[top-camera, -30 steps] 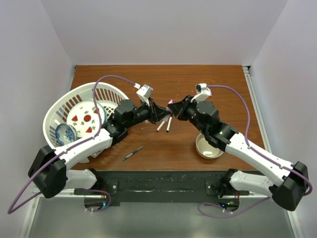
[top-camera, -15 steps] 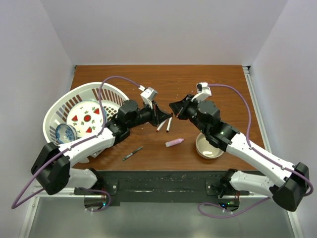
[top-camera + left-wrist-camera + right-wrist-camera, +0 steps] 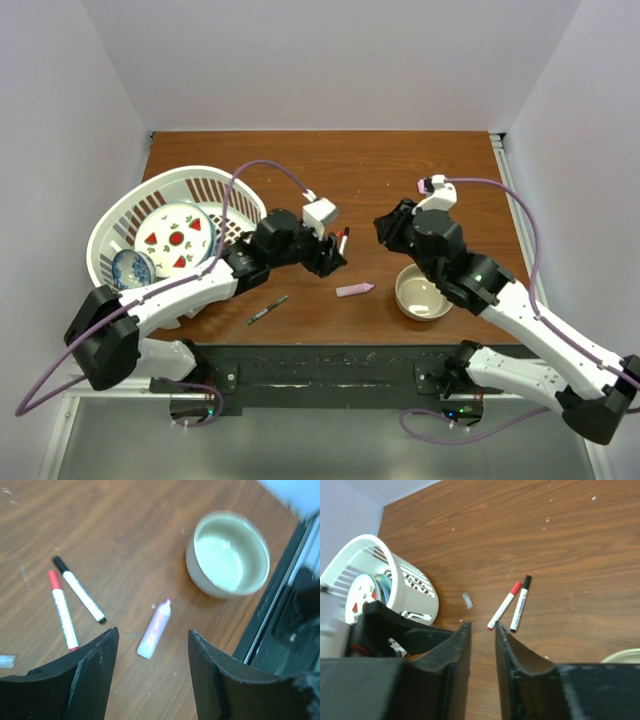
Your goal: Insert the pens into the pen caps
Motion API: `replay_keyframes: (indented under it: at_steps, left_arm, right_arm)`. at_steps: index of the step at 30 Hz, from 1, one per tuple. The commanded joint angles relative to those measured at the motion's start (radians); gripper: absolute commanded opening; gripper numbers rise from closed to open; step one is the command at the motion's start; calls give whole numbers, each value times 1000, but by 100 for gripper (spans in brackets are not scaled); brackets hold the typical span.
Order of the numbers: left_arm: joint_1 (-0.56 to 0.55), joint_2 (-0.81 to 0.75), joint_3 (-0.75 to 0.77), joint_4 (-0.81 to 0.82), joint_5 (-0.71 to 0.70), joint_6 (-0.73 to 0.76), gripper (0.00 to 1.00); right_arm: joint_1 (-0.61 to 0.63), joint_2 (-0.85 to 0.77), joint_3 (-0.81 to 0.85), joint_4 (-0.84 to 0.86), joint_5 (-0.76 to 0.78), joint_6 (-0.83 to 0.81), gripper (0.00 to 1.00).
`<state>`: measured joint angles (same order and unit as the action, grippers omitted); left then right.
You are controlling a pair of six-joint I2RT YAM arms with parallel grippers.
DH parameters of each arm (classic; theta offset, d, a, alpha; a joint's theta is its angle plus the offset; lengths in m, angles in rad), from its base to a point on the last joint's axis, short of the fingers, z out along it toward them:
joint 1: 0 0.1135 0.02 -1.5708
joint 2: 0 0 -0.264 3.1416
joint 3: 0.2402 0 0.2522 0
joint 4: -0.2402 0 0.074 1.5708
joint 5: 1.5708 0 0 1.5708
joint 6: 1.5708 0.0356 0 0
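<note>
Centrally, pink pen (image 3: 354,290), bowl (image 3: 424,315) near table (image 3: 400,170) edge

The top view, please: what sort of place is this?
Probably a robot test cell: plain white walls box in a wooden table, with left arm and right arm bolted at its near edge.

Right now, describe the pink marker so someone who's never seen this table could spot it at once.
Start at the wooden table and find the pale bowl by its near edge. Just left of the bowl, apart from it, lies the pink marker. It is thicker and shorter than the two white markers beyond it, and the only pink one.
</note>
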<state>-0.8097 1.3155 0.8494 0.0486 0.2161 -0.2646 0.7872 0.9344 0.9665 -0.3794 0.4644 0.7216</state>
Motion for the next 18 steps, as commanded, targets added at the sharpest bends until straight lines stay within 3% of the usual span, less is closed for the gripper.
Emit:
replay_keyframes:
  at_steps: [1,12,18]
  left_arm:
    - [-63,119,126,-203,-17,214,63]
    - [-144,470,312,-312,-15,381,68]
    - [-178,563,361,-329,-61,395,67]
  right_arm:
    - [3,-69,113,-81,128,-66,33]
    - [1,-193,147,-81,135,-103,40]
    - [1,-270,126,-76,174,-132,40]
